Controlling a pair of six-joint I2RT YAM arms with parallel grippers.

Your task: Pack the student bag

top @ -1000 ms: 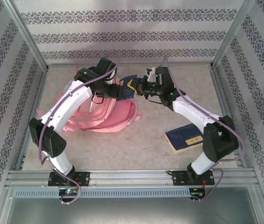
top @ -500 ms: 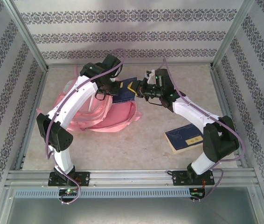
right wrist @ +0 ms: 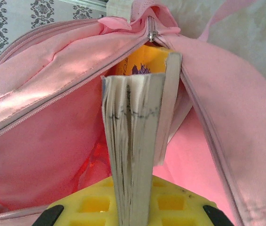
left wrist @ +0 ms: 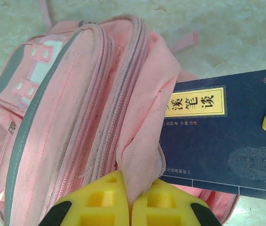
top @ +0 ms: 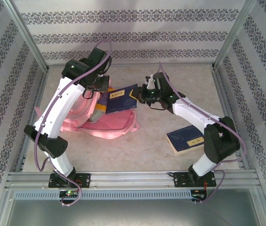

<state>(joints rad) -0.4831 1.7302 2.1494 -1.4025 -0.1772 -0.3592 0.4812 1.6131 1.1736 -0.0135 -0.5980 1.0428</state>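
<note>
Student bag (top: 109,123) lies slumped on the left half of the worktop (top: 147,141), a large soft pack of pink woven fabric; its front shows ribbed pink zip tracks running lengthwise, grey piping and a white and grey patch (left wrist: 39,61) with small pale studs; a thin pink strap trails onto the beige, marbled surface.

Left end effector (top: 98,90) is clamped on a fold of the bag's fabric; from the left wrist its two yellow, waffle-moulded pads (left wrist: 102,197) meet on a puckered flap of pink cloth (left wrist: 140,160), with no gap visible between them.

Right end effector (top: 141,94) grips a book (top: 119,99) by its near end; the book is flat and rectangular, with a matte dark blue cover and a yellow title label bearing black characters (left wrist: 196,101); its far end is at the bag's opening.

From the right wrist the bag (right wrist: 43,141) gapes as a pink-lined mouth, its zip edges meeting at a small metal pull (right wrist: 152,34); the book (right wrist: 133,141) stands on edge between the yellow pads (right wrist: 180,202), its rough, greyish page block and pale spine pointing into that mouth; something yellow-orange with dark print (right wrist: 137,61) sits deeper inside, though I cannot tell what it is.

A second blue book (top: 185,138) with a yellow label lies flat on the worktop's right side, well apart from the bag.
</note>
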